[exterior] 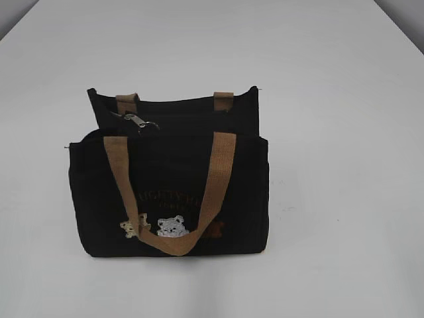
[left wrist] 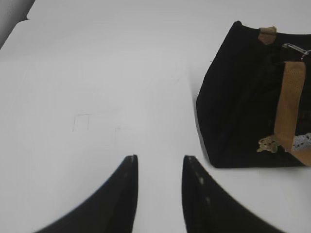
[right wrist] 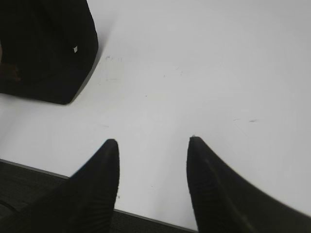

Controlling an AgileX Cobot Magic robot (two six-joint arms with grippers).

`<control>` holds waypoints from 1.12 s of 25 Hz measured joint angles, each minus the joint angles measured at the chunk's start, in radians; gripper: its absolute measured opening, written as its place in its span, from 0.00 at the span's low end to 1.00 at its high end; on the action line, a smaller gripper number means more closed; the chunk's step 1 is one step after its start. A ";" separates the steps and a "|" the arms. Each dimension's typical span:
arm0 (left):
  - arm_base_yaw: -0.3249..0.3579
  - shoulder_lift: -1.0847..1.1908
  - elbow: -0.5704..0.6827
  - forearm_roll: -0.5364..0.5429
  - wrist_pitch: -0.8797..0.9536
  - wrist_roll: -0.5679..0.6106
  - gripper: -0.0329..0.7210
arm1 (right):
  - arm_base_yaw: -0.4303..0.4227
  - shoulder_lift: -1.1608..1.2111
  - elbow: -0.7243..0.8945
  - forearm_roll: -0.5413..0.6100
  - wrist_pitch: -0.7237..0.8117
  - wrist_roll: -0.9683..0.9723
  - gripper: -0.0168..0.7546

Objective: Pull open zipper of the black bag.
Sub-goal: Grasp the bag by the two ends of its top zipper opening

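We saw the small boxy black fabric bag (exterior: 169,192) standing upright near the middle of the plain white desk (exterior: 344,199), its front panel turned toward the exterior camera. Two tan webbing handles were on it: the front handle (exterior: 215,192) drooped down over the front panel in a loop, and the rear handle (exterior: 223,101) showed only as two short stubs at the back edge. At about 6 o'clock on the front panel sat a beige embroidered bear (exterior: 132,228) and, just beside it at its 3 o'clock, a white embroidered bear (exterior: 172,226), with tan lettering above them that we could not read. The small silver metal zipper pull (exterior: 138,121) lay on top of the bag toward 10 o'clock, near the left stub of the rear handle.

In the left wrist view the left gripper (left wrist: 159,162) hung over bare desk with its black fingers (left wrist: 127,184) a moderate gap apart and nothing between them; the bag lay at its 2 o'clock, well apart. In the right wrist view the right gripper (right wrist: 153,145) stood over the near desk edge, its fingers (right wrist: 104,170) spread wider and empty, the bag's corner at 10 o'clock, apart from them
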 joint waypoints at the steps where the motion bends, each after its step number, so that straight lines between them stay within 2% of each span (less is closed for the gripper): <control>1: 0.000 0.000 0.000 0.000 0.000 0.000 0.36 | 0.000 0.000 0.000 0.000 0.000 0.000 0.49; 3: 0.000 0.005 0.000 -0.008 -0.005 0.000 0.36 | 0.000 0.000 0.000 0.000 0.000 0.000 0.49; 6: 0.000 0.050 -0.024 -0.076 -0.058 0.000 0.36 | 0.000 0.000 0.000 0.000 0.000 0.000 0.49; 9: 0.000 0.149 -0.058 -0.192 -0.155 0.000 0.38 | 0.000 0.000 0.000 0.000 0.000 0.000 0.49; 13: 0.000 0.363 -0.092 -0.372 -0.229 0.008 0.45 | 0.000 0.000 0.000 0.000 -0.002 0.000 0.49; 19: 0.000 0.735 -0.183 -0.590 -0.244 0.139 0.52 | 0.000 0.068 0.000 0.000 -0.003 0.000 0.47; 24: -0.055 1.097 -0.300 -0.642 -0.252 0.186 0.54 | 0.002 0.218 -0.006 0.002 -0.017 0.000 0.45; 28: -0.140 1.343 -0.423 -0.644 -0.245 0.194 0.54 | 0.028 0.327 -0.041 0.033 -0.129 -0.008 0.45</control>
